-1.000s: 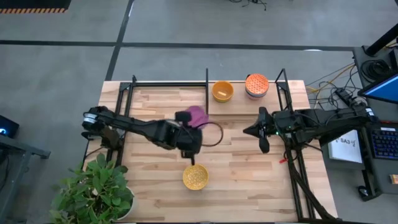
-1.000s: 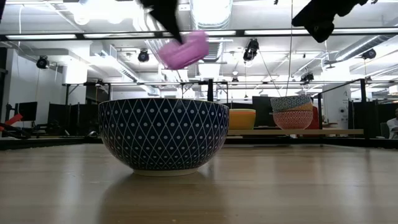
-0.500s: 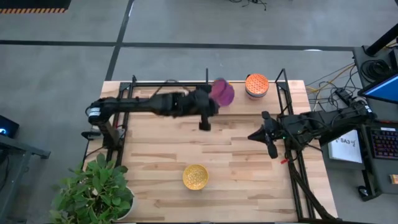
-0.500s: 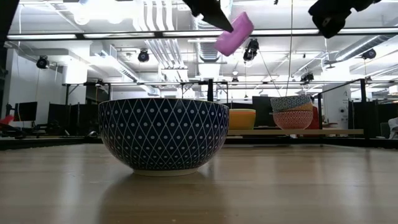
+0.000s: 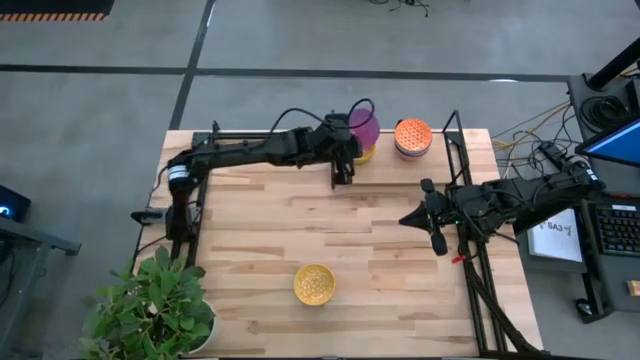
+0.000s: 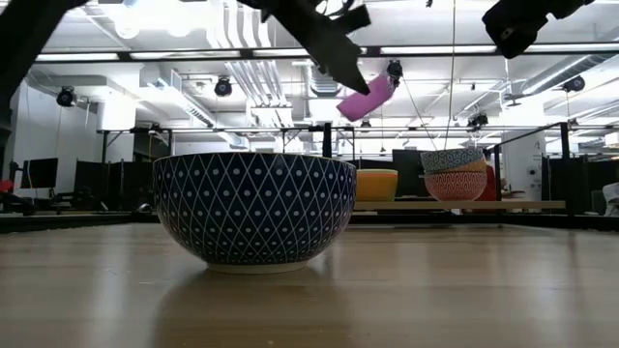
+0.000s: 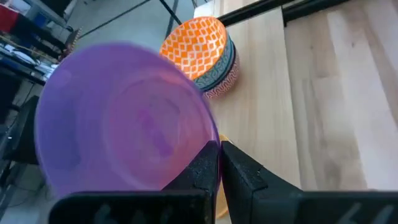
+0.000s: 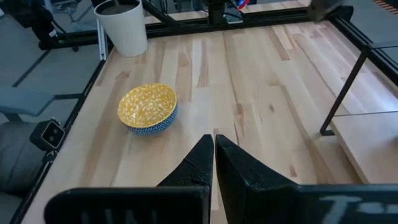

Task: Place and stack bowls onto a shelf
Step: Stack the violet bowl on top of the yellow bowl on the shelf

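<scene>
The left gripper (image 7: 219, 163), fingers pinched together on the rim of the purple bowl (image 7: 124, 118), holds that bowl tilted in the air above the yellow bowl (image 5: 366, 154) on the shelf (image 6: 464, 205) at the table's far edge. Just beside it on the same shelf stands a stack topped by the orange patterned bowl (image 5: 412, 133). The right gripper (image 8: 213, 152), closed on nothing, hovers over the right side of the table (image 5: 390, 270), well apart from the shelf. The gold patterned bowl (image 5: 314, 284) sits alone near the table's front edge, with a potted plant (image 5: 150, 310) at the front left corner.
</scene>
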`<state>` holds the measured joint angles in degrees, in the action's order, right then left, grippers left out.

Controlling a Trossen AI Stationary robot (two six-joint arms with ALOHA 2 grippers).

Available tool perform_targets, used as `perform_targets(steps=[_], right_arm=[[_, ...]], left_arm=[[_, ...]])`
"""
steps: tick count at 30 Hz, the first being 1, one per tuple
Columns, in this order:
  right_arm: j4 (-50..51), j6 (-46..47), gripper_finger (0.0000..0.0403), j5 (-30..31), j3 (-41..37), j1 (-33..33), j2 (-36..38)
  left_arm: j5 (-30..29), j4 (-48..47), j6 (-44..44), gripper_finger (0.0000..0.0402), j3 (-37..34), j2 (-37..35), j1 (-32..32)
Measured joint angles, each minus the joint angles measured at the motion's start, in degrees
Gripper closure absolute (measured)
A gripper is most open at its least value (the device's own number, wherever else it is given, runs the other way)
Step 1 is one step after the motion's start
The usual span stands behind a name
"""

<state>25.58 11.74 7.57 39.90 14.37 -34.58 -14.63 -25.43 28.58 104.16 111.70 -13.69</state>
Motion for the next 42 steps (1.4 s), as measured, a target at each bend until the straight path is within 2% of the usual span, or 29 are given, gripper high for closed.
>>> perform_targets(steps=[3,9,12,18,24,42], right_arm=[[0.4,0.0,0.0394,0.0,0.0,0.0,0.0],[0.8,0.0,0.0394,0.0,0.0,0.0,0.0],[0.8,-0.3,0.0394,0.0,0.0,0.0,0.0],[1.1,-0.9,0.0394,0.0,0.0,0.0,0.0],[1.0,-1.8,0.0394,0.0,0.0,0.0,0.0],[0.9,-1.7,0.0394,0.0,0.0,0.0,0.0]], left_arm=[[-0.2,-5.7,0.1,0.0401,6.9,4.1,-1.0],[-0.4,-24.9,-1.9,0.0401,24.2,14.9,-2.7],[-0.4,-30.1,-2.8,0.0401,31.0,19.3,-3.1],[-0.7,-24.9,-1.1,0.0401,24.9,18.5,-3.4],[3.6,-24.1,-1.0,0.0401,24.7,18.9,-3.3],[3.7,-21.6,-1.1,0.0401,24.5,19.4,-5.2]])
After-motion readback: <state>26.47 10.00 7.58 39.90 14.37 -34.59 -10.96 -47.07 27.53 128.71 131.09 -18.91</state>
